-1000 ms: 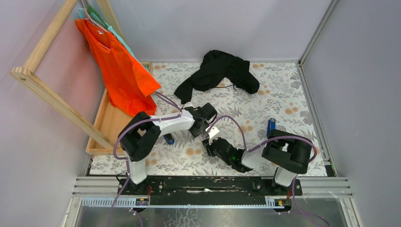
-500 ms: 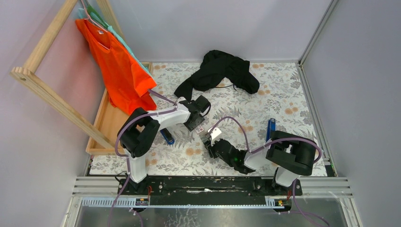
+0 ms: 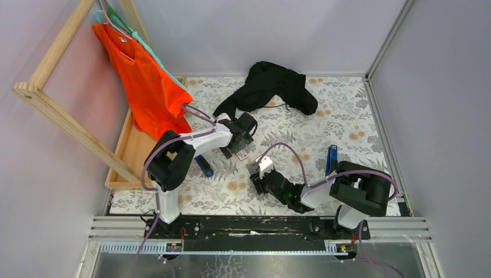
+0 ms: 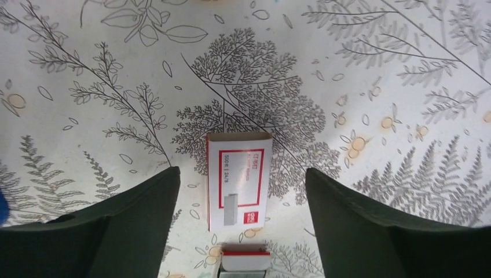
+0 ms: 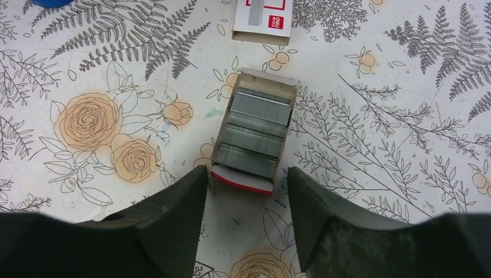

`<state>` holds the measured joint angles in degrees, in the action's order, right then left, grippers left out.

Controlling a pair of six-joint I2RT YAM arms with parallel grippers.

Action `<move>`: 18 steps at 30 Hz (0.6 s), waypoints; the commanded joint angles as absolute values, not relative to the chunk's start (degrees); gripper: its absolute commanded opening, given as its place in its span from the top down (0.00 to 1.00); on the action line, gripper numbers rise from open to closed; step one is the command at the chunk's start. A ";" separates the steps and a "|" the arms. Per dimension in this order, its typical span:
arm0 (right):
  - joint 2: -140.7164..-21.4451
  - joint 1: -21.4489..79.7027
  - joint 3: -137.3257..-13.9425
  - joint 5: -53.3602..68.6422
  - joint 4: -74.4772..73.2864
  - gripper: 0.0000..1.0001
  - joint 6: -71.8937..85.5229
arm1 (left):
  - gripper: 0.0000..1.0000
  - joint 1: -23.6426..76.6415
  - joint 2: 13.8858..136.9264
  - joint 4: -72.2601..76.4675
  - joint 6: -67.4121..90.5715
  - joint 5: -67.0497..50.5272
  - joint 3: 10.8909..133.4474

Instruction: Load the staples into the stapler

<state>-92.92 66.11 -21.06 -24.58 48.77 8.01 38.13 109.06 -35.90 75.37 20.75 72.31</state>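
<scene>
The white-and-red staple box lies flat on the floral cloth between the fingers of my open left gripper, which hovers over it without touching. The grey tray of staple strips lies pulled out just beyond the box, its red-edged flap toward my open right gripper, which is just short of it. In the top view the box and tray sit between the left gripper and the right gripper. A dark blue stapler lies beside the left arm.
A second blue stapler-like object lies by the right arm. A black garment lies at the back. A wooden rack with an orange shirt and a wooden tray stand at the left.
The grippers were together on the box and tray. The left gripper has since drawn back towards the back of the table. Box and tray now lie apart on the cloth, both grippers open.
</scene>
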 commanded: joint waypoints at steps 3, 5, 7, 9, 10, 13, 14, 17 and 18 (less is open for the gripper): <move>-92.09 66.69 -22.17 -25.67 45.31 0.31 7.29 | 0.07 37.57 100.20 -36.71 69.99 22.29 71.95; -92.47 66.67 -22.73 -26.31 44.93 0.28 7.23 | 0.04 37.54 97.08 -36.65 69.04 22.60 71.09; -93.18 66.67 -23.84 -26.99 44.34 0.26 6.83 | 0.03 37.45 93.82 -36.71 68.24 22.88 70.04; -94.01 66.54 -24.78 -28.37 43.82 0.25 6.34 | 0.01 37.39 89.60 -36.69 68.01 23.27 68.32; -94.38 66.56 -25.23 -29.15 43.28 0.24 6.26 | 0.00 37.32 88.02 -36.56 67.99 23.17 66.75; -95.00 66.48 -25.70 -32.30 42.91 0.22 6.16 | 0.00 37.09 83.19 -36.47 67.57 22.68 63.56; -95.00 66.14 -25.85 -33.52 42.52 0.21 6.18 | 0.00 37.09 81.77 -36.43 67.32 22.60 62.61; -95.01 64.54 -26.29 -35.23 40.87 0.21 6.73 | 0.00 37.02 77.60 -36.43 66.13 21.79 59.90; -94.97 63.72 -26.35 -35.29 40.46 0.21 7.06 | 0.00 37.08 76.22 -36.47 65.77 21.49 58.91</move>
